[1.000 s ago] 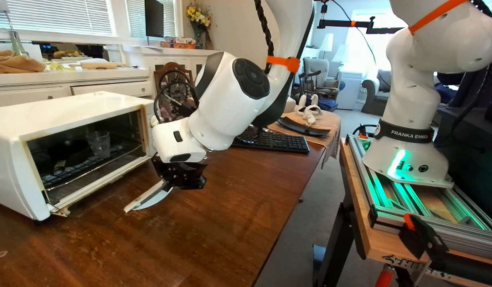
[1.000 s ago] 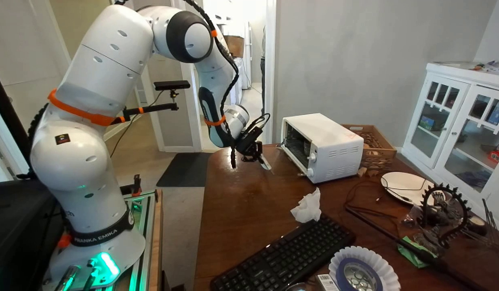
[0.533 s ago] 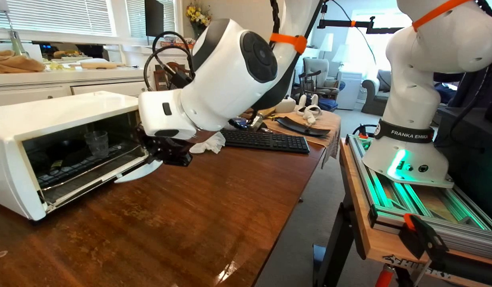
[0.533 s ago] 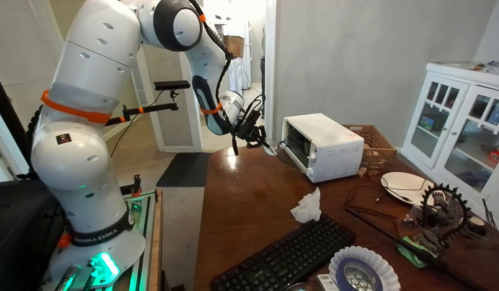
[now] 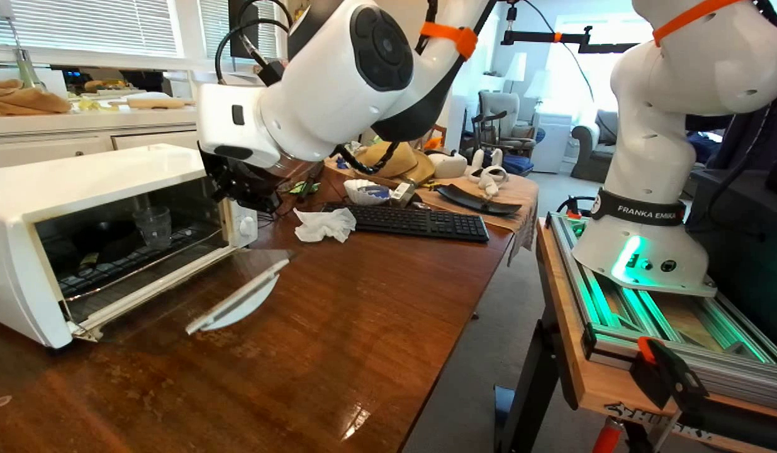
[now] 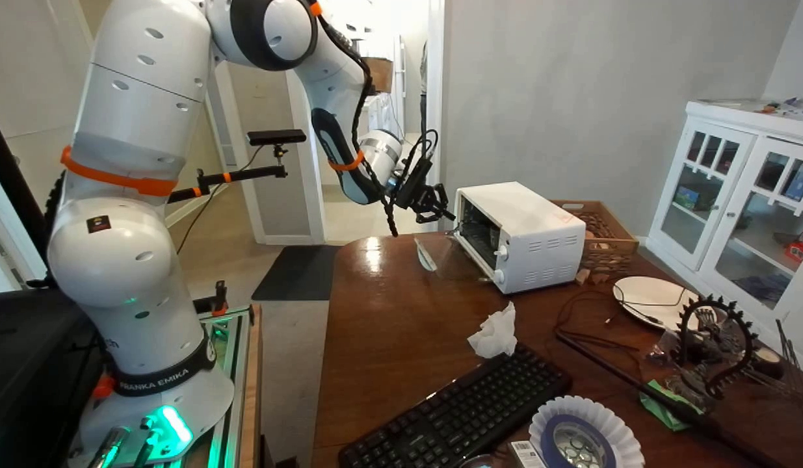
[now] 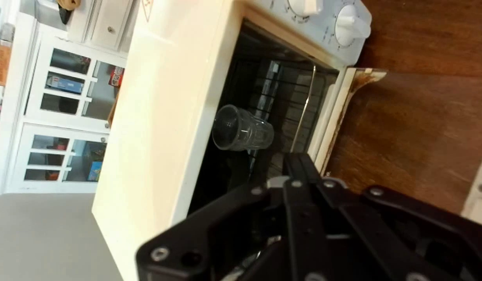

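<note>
Gripper [image 7: 301, 158], one: closed fully, fingers together, nothing held. Suspended in the air just before the mouth of the oven [image 5: 105, 176], above the lowered door [image 5: 197, 292]; no contact is made out.

Glass [image 7: 244, 128], one, clear: set inside the oven on the rack [image 5: 89, 280], toward the right of the mouth as seen in an exterior view; apart from the fingers.

Progress, as judged: the oven is opened, its door swung down toward the table [image 5: 313, 365], its handle [image 5: 248, 303] free. Left undone: no hold is taken of the glass or of anything else.

Views compared: the glass is shown most clearly in the wrist view, with two knobs [image 7: 344, 23] beside the mouth. In an exterior view with the oven's vented side shown, the glass is barely made out; a basket [image 6: 599, 234] at the oven's far side and a plate [image 6: 651, 289] farther right are shown there. A hat [image 5: 401, 165], far off, is shown only in an exterior view. Keyboard [image 6: 456, 413] and tissue [image 6: 495, 331] are found in both exterior views, but not in the wrist view.
</note>
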Robot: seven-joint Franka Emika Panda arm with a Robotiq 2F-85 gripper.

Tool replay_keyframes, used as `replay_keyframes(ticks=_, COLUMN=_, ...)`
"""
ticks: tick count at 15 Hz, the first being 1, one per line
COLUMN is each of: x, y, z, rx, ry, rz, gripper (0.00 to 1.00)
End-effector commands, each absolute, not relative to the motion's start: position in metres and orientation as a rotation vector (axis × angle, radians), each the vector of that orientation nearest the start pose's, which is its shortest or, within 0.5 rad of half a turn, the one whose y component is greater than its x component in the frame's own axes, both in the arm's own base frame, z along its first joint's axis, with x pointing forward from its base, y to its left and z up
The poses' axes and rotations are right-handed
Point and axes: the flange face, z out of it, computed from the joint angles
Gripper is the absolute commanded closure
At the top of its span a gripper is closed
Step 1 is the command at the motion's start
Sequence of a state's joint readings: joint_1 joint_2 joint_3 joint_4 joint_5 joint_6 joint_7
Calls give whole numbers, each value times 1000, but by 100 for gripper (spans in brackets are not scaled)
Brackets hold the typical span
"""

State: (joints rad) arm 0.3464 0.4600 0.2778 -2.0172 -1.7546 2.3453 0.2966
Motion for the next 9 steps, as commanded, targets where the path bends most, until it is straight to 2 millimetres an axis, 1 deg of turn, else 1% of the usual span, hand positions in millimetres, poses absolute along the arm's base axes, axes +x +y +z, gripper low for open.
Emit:
replay_keyframes(ticks=1, x=492, y=334, z=217, rx=1509, ry=1728, rz=432, gripper=100)
replay_keyframes(ticks=5, x=465, y=333, z=188, rx=1624, ry=1879, rz=317, gripper=100)
replay_keyframes(ticks=7, x=455, y=332, z=174, rx=1666, ry=1933, rz=273, gripper=100)
replay_keyframes(ticks=9, x=449, y=332, z=160, rx=1693, ry=1968, rz=246, gripper=100)
